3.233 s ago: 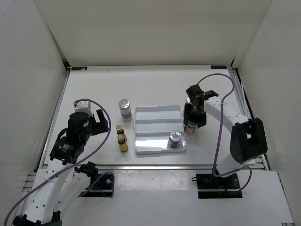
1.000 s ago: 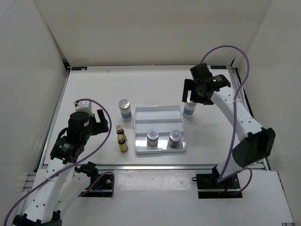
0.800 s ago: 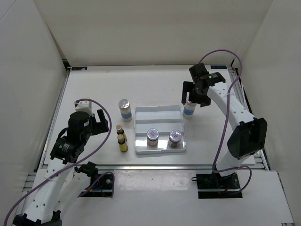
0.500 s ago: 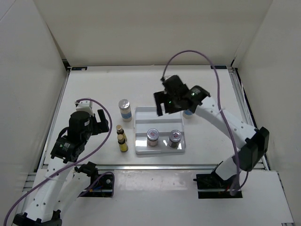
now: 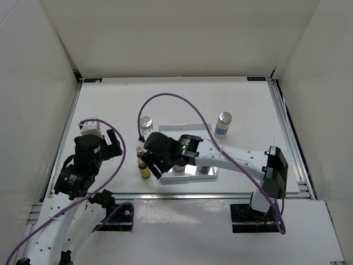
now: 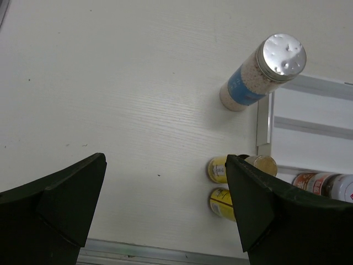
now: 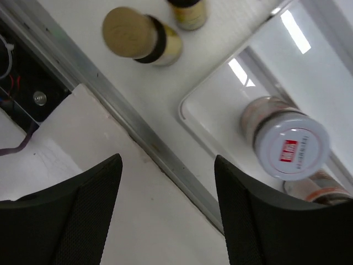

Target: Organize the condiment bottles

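Observation:
In the top view two tiny yellow brown-capped bottles (image 5: 140, 152) (image 5: 144, 172) stand just left of the white ridged tray (image 5: 185, 132). One tall blue-labelled bottle (image 5: 145, 122) stands left of the tray's back corner. The other (image 5: 223, 124) stands to the right of the tray. Two short jars (image 5: 177, 167) (image 5: 204, 167) sit in the tray's front row, partly hidden by my right arm. My right gripper (image 5: 154, 164) is open and empty over the tray's front left corner, beside the yellow bottles (image 7: 138, 38). My left gripper (image 5: 110, 146) is open and empty, left of the bottles.
The metal rail (image 7: 165, 149) of the table's front edge runs under my right gripper. In the left wrist view the tall bottle (image 6: 265, 72), the yellow bottles (image 6: 219, 169) and the tray (image 6: 309, 121) lie ahead and to the right. My right arm spans the tray's front.
A second short jar came to stand in the tray. My right gripper left the tall bottle standing right of the tray and swung across to the tray's front left corner. The left arm shifted slightly.

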Available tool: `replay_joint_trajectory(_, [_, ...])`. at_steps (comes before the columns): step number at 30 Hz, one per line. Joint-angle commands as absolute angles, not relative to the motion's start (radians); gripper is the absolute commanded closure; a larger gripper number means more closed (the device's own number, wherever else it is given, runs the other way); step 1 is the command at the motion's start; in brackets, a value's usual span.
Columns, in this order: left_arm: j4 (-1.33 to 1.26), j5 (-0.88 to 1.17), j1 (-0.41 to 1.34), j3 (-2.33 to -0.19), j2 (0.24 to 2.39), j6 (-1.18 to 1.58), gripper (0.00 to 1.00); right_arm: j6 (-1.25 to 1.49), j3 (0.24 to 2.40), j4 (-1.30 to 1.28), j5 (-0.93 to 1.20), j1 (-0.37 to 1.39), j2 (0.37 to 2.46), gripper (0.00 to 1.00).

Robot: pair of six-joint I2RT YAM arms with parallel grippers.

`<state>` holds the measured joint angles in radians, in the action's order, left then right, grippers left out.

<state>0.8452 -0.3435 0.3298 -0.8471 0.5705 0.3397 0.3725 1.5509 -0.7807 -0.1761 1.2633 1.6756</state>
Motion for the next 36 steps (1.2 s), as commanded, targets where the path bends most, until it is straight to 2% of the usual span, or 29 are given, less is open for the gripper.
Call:
replay_joint_trajectory(1, [0.894,-0.426,0.333,-0.903,0.545,0.376,0.0,0.374,1.627,-0.727,-0.231,1.322,1.716,0.27])
replay_joint_trajectory(6, [0.894,-0.215,0.333,-0.913,0.558,0.365,0.0,0.423,1.674,-0.798,-0.357,1.344,1.738,0.26])
replay_joint_trajectory(9, [0.931,-0.063,0.344,-0.992,0.568,0.461,0.0,0.486,1.674,-0.885,-0.445,1.344,1.657,0.25])
replay_joint_trajectory(13, [0.954,0.088,0.344,-0.983,0.568,0.572,0.02,0.58,1.628,-1.015,-0.584,1.344,1.458,0.22])
replay_joint_trajectory(16, [0.985,0.199,0.344,-0.951,0.662,0.572,0.0,0.644,1.628,-1.143,-0.64,1.344,1.318,0.19])
replay_joint_trajectory(20, [0.996,0.21,0.344,-0.931,0.715,0.563,0.0,0.669,1.618,-1.253,-0.693,1.344,1.143,0.14])
replay_joint_trajectory(22, [0.996,0.199,0.344,-0.931,0.727,0.537,0.0,0.689,1.634,-1.336,-0.739,1.344,1.059,0.06])
replay_joint_trajectory(28, [0.996,0.143,0.344,-0.945,0.853,0.526,0.0,0.791,1.671,-1.558,-0.874,1.344,0.928,0.05])
replay_joint_trajectory(32, [0.996,0.101,0.344,-0.965,0.926,0.494,0.06,0.851,1.62,-1.621,-0.916,1.344,0.861,0.05])
replay_joint_trajectory(34, [0.985,0.101,0.344,-0.965,0.969,0.482,0.15,0.864,1.588,-1.631,-0.929,1.344,0.816,0.04])
replay_joint_trajectory(36, [0.985,0.091,0.344,-0.974,0.995,0.482,0.15,0.873,1.528,-1.631,-0.951,1.344,0.772,0.04])
